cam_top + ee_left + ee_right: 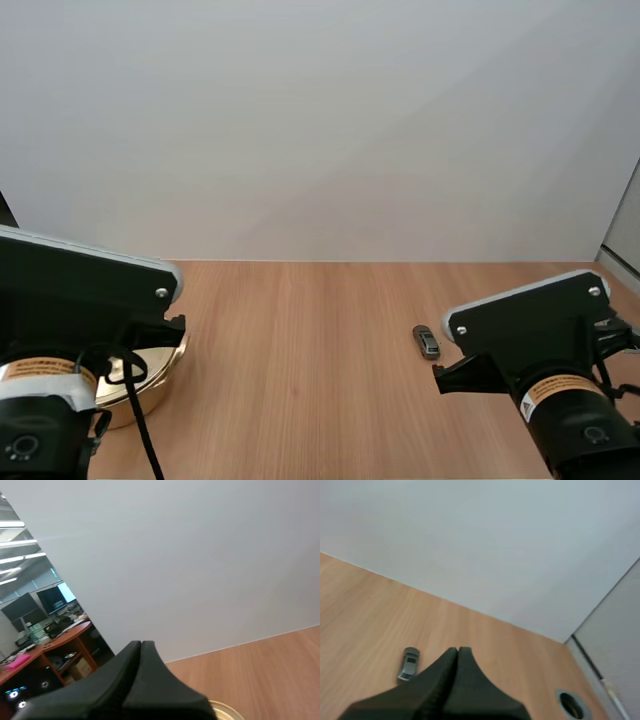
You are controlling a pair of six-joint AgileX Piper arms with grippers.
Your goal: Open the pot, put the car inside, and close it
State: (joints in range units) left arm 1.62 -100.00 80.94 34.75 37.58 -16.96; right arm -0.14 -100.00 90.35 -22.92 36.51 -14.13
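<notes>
Your left end effector (141, 642) and right end effector (458, 649) were both closed, empty. With the toy car (427, 341) that small, an off-centre pinch could've flicked it away.

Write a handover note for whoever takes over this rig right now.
Left gripper: shut on nothing, over the shiny gold metal pot.
Right gripper: shut on nothing, near the small grey toy car lying on the wooden table.
Done: nothing visible; the left arm hides whether the pot is open.
Left: open pot, put car in, close it.
</notes>
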